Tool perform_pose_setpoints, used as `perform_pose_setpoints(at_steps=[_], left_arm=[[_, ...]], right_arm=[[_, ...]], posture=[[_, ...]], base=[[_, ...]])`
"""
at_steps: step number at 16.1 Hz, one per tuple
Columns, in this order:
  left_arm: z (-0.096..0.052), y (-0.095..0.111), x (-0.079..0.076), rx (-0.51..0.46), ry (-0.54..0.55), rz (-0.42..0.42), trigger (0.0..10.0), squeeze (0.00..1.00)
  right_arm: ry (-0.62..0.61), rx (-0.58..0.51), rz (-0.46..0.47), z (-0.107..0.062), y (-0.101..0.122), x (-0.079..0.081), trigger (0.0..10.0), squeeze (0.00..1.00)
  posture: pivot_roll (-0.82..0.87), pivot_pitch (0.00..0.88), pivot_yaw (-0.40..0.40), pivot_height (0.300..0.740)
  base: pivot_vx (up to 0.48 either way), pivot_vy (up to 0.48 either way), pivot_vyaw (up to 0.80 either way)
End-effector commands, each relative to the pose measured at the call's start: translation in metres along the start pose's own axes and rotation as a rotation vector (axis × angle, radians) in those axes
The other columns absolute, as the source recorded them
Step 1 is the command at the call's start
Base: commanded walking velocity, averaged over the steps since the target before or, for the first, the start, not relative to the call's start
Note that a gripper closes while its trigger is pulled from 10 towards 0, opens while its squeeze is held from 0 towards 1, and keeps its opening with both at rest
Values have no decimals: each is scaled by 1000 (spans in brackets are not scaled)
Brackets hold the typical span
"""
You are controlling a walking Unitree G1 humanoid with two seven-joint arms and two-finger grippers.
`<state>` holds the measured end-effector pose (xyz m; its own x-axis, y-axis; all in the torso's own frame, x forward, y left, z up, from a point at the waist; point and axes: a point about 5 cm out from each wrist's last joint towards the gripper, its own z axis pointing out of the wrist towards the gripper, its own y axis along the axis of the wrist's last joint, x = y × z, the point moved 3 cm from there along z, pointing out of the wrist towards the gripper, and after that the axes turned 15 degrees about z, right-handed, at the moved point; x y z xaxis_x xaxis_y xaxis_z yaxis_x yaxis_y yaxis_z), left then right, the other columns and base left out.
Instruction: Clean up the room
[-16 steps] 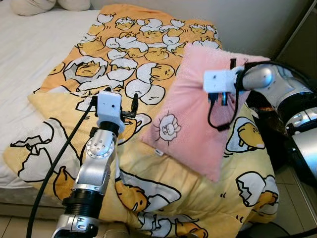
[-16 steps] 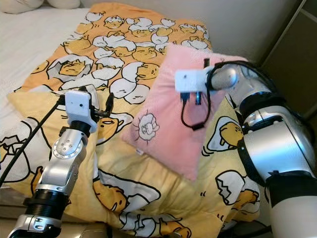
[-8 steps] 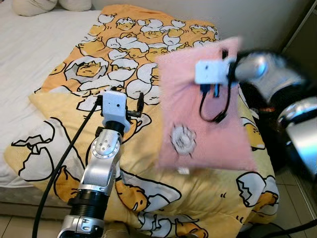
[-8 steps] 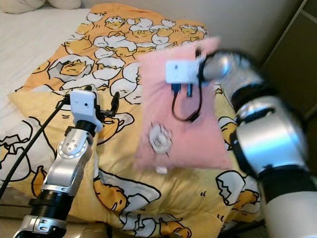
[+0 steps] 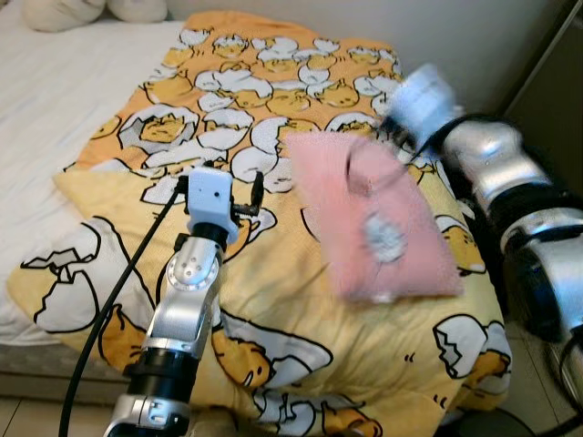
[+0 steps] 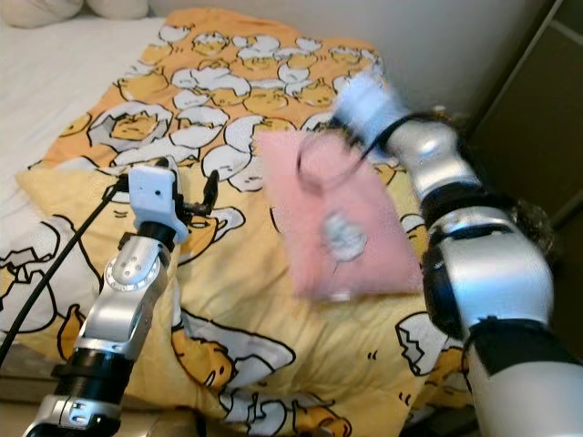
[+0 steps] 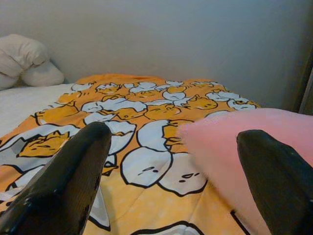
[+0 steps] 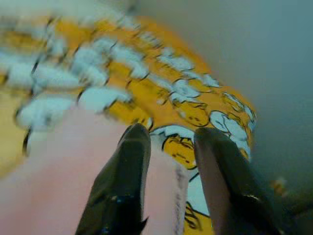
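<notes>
while the pink pillow [image 5: 378, 218] is blurred over the yellow egg-print blanket [image 5: 273, 82] near the bed's right edge, i can't tell if it's airborne or landed. right gripper [image 8: 168, 161]: jaws narrowly apart; a strip of the pillow's edge sits between them, but whether they're pinching it is unclear. arm blurred too. left gripper [image 7: 173, 161]: jaws spread wide, holding nothing, hovering over the blanket near the bed's front edge, pillow just beside it.

progress estimate: early. pillow not yet at the head of the bed, where the white pillows [image 5: 86, 9] sit at the far left corner. blanket rumpled, overhanging the front edge, white sheet [image 5: 55, 100] exposed.

hard to read: pillow print smeared, right jaws hidden in head views, bed's far left corner cut off.
</notes>
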<state>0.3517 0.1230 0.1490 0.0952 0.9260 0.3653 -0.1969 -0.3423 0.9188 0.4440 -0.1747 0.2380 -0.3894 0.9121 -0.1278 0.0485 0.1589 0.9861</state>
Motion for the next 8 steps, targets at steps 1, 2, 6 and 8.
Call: perform_pose_setpoints(at_steps=[1,2,6,8], left_arm=[[3,1,-6,1,-28,7,10000,0],[3,-5,-11,36,-50,16,10000,0],[-2,-23,-21,106,-116,20,10000,1000],[-10,-37,-17,134,-112,26,10000,1000]], right_arm=[[-87,-55,162,-5,1,-15,10000,1000],[-163,-48,322,-12,-24,-25,10000,1000],[-522,118,583,-52,-151,-23,10000,0],[-641,-63,538,-88,-182,-8,10000,1000]], posture=[[233,0,-112,728],[217,0,-106,728],[158,0,-74,728],[129,0,-56,728]], base=[[0,0,0],[0,0,0],[0,0,0],[0,0,0]])
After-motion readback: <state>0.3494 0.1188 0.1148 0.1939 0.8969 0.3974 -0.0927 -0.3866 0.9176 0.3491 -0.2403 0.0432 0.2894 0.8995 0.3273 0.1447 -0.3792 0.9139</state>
